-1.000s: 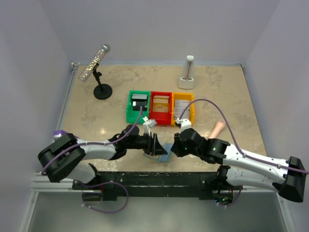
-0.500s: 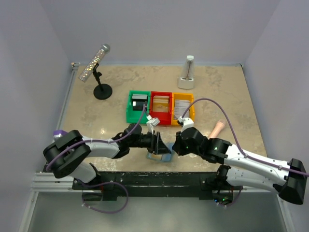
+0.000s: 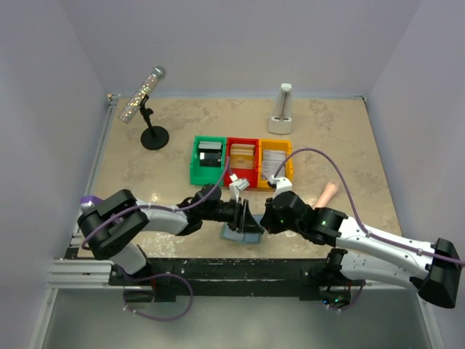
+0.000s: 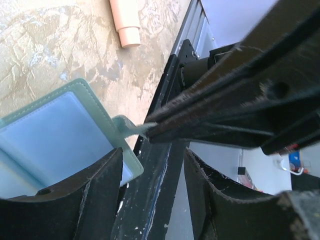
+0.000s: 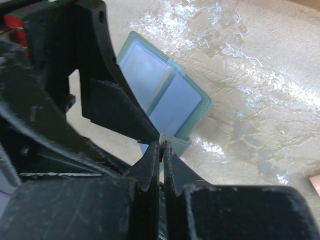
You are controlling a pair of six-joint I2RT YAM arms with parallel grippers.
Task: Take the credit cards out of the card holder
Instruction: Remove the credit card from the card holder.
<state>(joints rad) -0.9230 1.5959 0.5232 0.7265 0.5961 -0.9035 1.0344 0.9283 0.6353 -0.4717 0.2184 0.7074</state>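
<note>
Left gripper point(image 3: 243, 217) has shifted rightward since a second ago; jaws wide, nothing held, card holder point(image 3: 240, 234) held up off the table by the right gripper. Right gripper point(image 3: 263, 218), just beside it, is pinched closed on the holder's tab point(image 4: 125, 125). Beyond both: green bin point(image 3: 195, 171) holds dark credit cards point(image 3: 209, 154), red bin point(image 3: 241, 182) tan cards point(image 3: 243, 156), yellow bin point(image 3: 289, 171) whitish cards point(image 3: 272, 158).

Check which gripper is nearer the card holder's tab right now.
Right. The right gripper is shut on the tab at the card holder's corner. The left gripper is open, its jaws standing either side of that corner, close by but not gripping the tab.
</note>
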